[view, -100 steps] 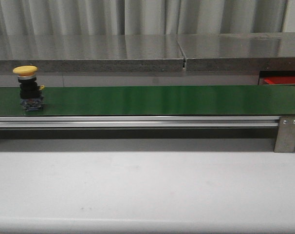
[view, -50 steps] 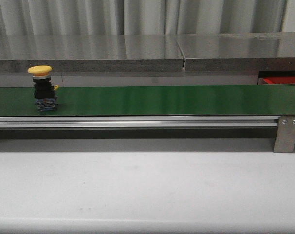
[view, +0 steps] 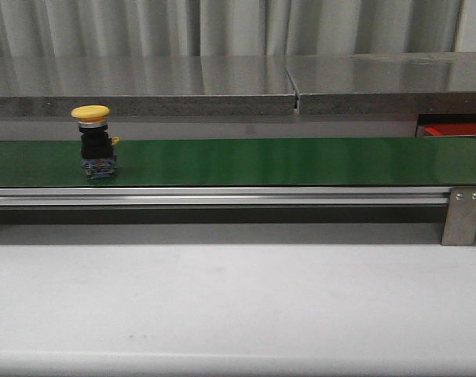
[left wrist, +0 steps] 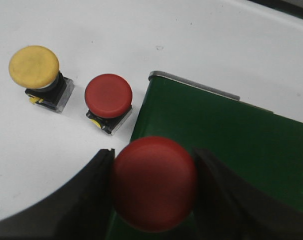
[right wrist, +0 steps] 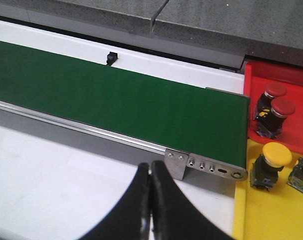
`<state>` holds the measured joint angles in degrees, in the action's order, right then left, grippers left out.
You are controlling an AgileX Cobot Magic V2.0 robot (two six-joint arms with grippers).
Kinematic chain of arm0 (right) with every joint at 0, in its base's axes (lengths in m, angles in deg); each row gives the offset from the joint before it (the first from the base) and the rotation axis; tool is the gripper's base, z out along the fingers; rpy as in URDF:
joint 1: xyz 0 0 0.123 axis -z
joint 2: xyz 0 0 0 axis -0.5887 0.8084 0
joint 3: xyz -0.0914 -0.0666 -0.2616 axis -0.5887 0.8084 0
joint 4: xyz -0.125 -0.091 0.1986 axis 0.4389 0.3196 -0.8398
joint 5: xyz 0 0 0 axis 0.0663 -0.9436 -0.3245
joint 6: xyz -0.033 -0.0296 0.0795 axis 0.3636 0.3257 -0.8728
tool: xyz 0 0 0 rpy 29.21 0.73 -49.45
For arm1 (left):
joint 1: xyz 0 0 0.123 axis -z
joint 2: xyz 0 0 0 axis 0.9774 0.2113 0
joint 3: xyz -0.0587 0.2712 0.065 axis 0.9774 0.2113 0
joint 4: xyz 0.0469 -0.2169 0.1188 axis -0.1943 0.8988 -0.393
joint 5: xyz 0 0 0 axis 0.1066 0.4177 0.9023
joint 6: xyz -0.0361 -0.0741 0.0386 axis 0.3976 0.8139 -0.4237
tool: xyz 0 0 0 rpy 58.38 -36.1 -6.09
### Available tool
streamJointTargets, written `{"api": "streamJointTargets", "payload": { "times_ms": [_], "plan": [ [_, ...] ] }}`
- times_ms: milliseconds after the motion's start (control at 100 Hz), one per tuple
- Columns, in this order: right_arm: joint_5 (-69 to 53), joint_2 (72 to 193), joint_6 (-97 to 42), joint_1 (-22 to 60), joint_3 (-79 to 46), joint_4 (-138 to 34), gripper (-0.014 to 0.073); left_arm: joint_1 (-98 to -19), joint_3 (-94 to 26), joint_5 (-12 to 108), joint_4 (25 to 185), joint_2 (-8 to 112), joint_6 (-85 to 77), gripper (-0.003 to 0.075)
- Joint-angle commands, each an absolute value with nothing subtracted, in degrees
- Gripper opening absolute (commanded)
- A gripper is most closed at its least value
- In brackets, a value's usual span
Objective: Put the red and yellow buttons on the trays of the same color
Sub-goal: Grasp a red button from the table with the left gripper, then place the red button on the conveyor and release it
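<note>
A yellow button stands upright on the green conveyor belt at its left part. My left gripper is shut on a red button, held over the belt's end. Beside it on the white table stand another red button and a yellow button. My right gripper is shut and empty, over the white table near the belt's other end. The red tray holds two red buttons. The yellow tray holds yellow buttons. Neither gripper shows in the front view.
A metal bracket closes the belt's right end, also in the right wrist view. A grey steel counter runs behind the belt. A corner of the red tray shows at far right.
The yellow button has travelled to the right along the belt, staying upright. Nothing else in the front view has moved.
</note>
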<state>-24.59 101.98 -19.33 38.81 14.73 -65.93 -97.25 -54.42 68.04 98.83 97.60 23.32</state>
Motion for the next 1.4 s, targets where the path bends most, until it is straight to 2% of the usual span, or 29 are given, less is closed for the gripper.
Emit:
{"api": "streamJointTargets", "payload": {
  "times_ms": [0,100,270,310,500,660,800,850,910,1030,1390],
  "plan": [
    [-21.1,102.0,-19.0,38.8,13.1,-67.1,-0.0067,-96.8,-55.8,66.0,99.9,95.5,23.1,0.0213],
    [-21.2,102.0,-19.0,38.8,13.1,-67.1,-0.0067,-96.8,-55.8,66.7,99.9,95.9,23.0,0.0263],
    [-21.2,102.0,-19.0,38.8,13.1,-67.1,-0.0067,-96.8,-56.0,67.8,100.0,96.0,22.9,0.0559],
    [-21.2,102.0,-19.0,38.8,13.1,-67.1,-0.0067,-96.8,-56.0,67.8,100.1,96.0,22.7,0.0582],
    [-21.1,102.0,-19.0,38.8,13.1,-67.1,-0.0067,-95.5,-56.0,69.2,102.8,93.7,18.5,0.0579],
    [-21.1,102.0,-19.0,38.8,13.1,-67.1,-0.0067,-93.0,-56.0,69.6,104.2,89.5,16.6,0.0537],
    [-21.1,102.0,-19.0,38.8,13.1,-67.1,-0.0067,-92.3,-55.7,70.7,104.3,84.9,16.6,0.0424],
    [-21.1,102.0,-19.0,38.8,13.1,-67.1,-0.0067,-92.3,-55.3,72.1,104.6,83.3,16.2,0.0347],
    [-21.1,102.0,-19.0,38.8,13.1,-67.1,-0.0067,-92.3,-54.1,73.5,105.7,80.8,14.0,0.0207],
    [-20.9,102.0,-19.0,38.8,13.1,-67.1,-0.0067,-92.0,-50.0,72.6,108.7,76.1,11.5,-0.0024],
    [-20.9,102.0,-19.0,38.8,13.1,-67.1,-0.0067,-82.9,-37.8,68.7,108.3,62.5,10.3,-0.0020]
  ]
}}
